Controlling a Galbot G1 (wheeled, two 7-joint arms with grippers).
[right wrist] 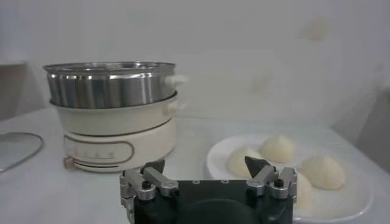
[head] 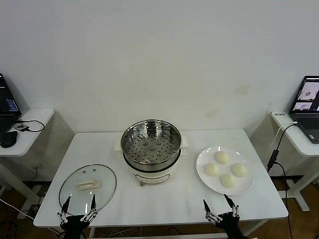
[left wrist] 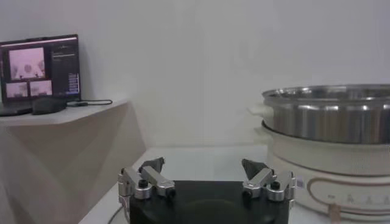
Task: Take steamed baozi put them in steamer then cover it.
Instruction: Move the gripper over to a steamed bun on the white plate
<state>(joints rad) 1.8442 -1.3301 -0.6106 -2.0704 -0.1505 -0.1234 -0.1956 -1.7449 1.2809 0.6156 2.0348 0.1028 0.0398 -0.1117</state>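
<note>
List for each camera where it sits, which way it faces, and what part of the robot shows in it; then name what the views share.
Head view: on the robot's head, looking forward and down at the table; left gripper and right gripper, both open, at the near edge.
Left wrist view: low on the left arm, facing the steamer and a side desk laptop; left gripper at the front.
Right wrist view: low on the right arm, facing the plate of steamed baozi; right gripper at the front.
Shared: all three show the steamer.
</note>
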